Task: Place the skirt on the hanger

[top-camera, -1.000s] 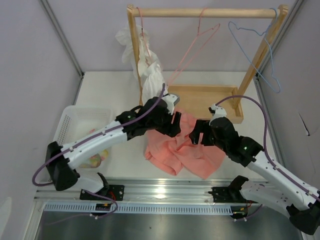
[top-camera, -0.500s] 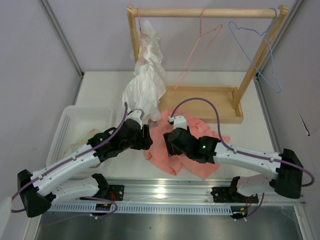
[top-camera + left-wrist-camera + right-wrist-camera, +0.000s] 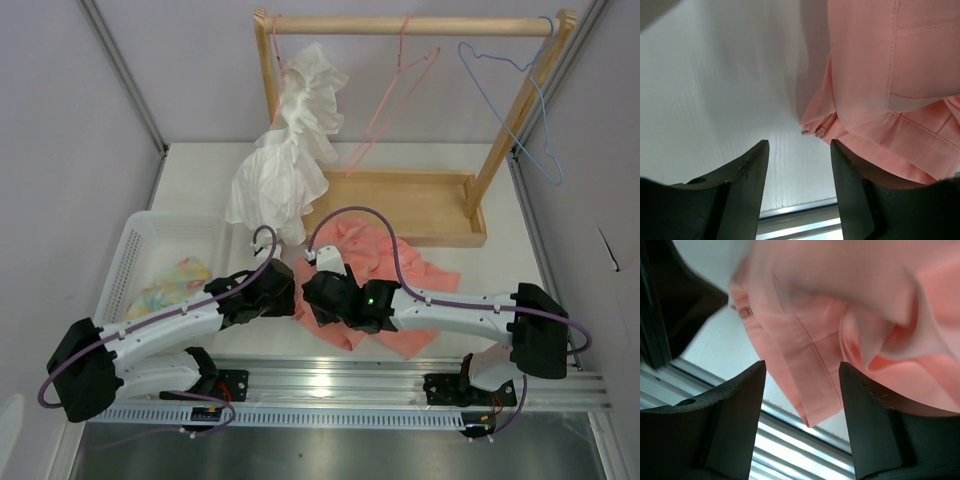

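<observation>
One skirt lies crumpled on the bench in the lower centre of the overhead view. It is well apart from the one bare pink hanger, which hangs from the rail of the one wooden rack at upper centre. Two claws crowd the skirt's left edge. The left claw stands apart over bare bench, with the skirt's corner just beyond its tips. The right claw stands apart with a folded hem in its gap, clamped on nothing. The pickup would likely go best if the left claw moved toward the right of its wrist view until the corner sits between its fingers. Each claw should then pinch a separate stretch of edge without bumping the other. Farther out are one blue hanger, one white garment hanging by the rack's left post, and one basket holding one patterned cloth.
</observation>
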You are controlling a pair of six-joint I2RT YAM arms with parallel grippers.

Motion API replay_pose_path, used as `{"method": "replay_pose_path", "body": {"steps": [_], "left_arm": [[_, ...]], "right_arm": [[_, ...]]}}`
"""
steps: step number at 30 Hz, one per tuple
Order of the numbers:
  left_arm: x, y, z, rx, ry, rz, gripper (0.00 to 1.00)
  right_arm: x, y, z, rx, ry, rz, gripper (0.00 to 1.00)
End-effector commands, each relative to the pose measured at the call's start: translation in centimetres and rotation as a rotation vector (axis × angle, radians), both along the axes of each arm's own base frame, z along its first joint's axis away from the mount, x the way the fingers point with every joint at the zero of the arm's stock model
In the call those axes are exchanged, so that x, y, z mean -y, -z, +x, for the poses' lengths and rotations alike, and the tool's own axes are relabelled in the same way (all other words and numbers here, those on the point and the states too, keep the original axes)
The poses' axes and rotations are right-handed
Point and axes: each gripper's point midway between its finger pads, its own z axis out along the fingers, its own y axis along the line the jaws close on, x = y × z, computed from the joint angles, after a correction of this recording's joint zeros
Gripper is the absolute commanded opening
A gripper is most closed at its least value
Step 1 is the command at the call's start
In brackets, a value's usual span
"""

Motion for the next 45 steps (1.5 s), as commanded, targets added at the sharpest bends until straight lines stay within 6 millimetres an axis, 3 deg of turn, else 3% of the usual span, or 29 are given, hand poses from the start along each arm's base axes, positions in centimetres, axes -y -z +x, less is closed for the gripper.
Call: {"method": "replay_pose_path", "body": {"steps": [1, 5, 13, 18, 25, 31, 35, 38, 41, 42, 45], "left_arm": [[1.6, -1.8, 2.7, 0.070, 0.018, -0.041, 0.57], [1.9, -1.4, 3.5, 0.065, 0.039, -0.049, 0.57], [3.6, -2.1, 4.6, 0.089, 0.112, -0.062, 0.55], [4.1, -2.5, 5.0, 0.099, 0.126, -0.066, 0.55], [4.3, -2.9, 5.2, 0.107, 0.133, -0.071, 0.55], [4.4, -3.1, 5.2, 0.114, 0.139, -0.079, 0.55], [4.4, -2.9, 5.1, 0.115, 0.147, -0.081, 0.55], [4.4, -3.0, 4.9, 0.118, 0.155, -0.089, 0.55], [4.5, -3.0, 4.8, 0.128, 0.165, -0.105, 0.55], [4.5, -3.0, 4.7, 0.130, 0.171, -0.107, 0.56], [4.7, -3.2, 4.6, 0.142, 0.187, -0.123, 0.56]], "right_arm": [[2.4, 0.6, -2.3, -0.044, 0.076, 0.008, 0.65], [4.6, 2.7, -5.3, -0.080, 0.109, -0.064, 0.66], [8.1, 5.7, -7.5, -0.146, 0.234, -0.059, 0.68], [7.1, 6.6, -7.5, -0.157, 0.234, 0.023, 0.70], [4.9, 5.6, -7.2, -0.113, 0.254, 0.064, 0.64], [4.8, 6.9, -7.8, -0.123, 0.293, 0.036, 0.63], [5.7, 8.5, -6.7, -0.113, 0.356, 0.028, 0.63], [5.9, 8.5, -5.5, -0.088, 0.379, 0.064, 0.61], [6.1, 7.8, -3.9, -0.041, 0.395, 0.091, 0.50], [6.5, 7.7, -3.4, -0.020, 0.407, 0.087, 0.39], [7.8, 7.3, -2.6, 0.018, 0.438, 0.079, 0.26]]}}
